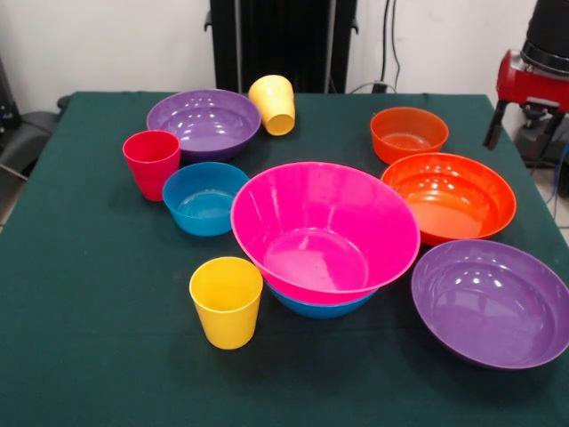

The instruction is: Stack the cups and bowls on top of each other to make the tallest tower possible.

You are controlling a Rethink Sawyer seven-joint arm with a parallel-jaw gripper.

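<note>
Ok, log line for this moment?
tower: pink bowl on blue bowl | cups: loose | arm: right edge, off table | gripper: in view

The blue bowl [322, 307] under the big pink bowl [324, 233] shows only a sliver of its lower side. The near purple bowl [492, 302] is clipped by the right edge. The surface [89, 356] runs off the bottom and sides.
</note>
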